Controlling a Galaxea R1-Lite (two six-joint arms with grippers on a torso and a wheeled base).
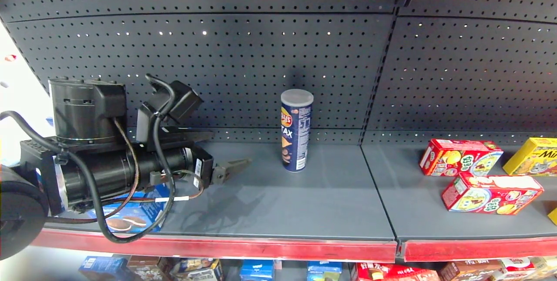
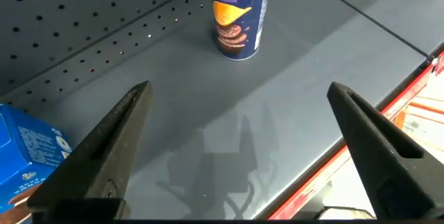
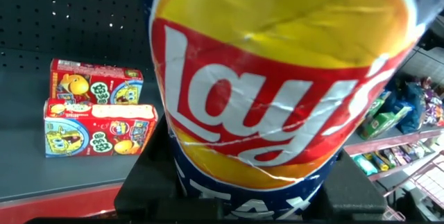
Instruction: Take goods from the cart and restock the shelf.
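Left gripper (image 2: 239,87), jaws spread wide and empty, hangs over the grey shelf (image 1: 278,202) at left of the head frame, with a blue box (image 1: 130,215) under its arm. A can (image 1: 296,129) stands upright at centre, near the pegboard (image 1: 243,55), with bare deck down to the red lip (image 1: 217,246). Red boxes (image 1: 461,158) and a yellow box (image 1: 533,155) lie at right. Right gripper (image 3: 246,189) clamps a second can (image 3: 277,92).

A dark blue cylindrical chip can (image 3: 277,99) with a red and yellow emblem looms across the centre and right of the frame. At the left, two red cartoon-printed cardboard boxes (image 3: 100,130) lie touching each other on the grey metal shelf (image 3: 41,175), before a dark perforated back panel (image 3: 69,16).
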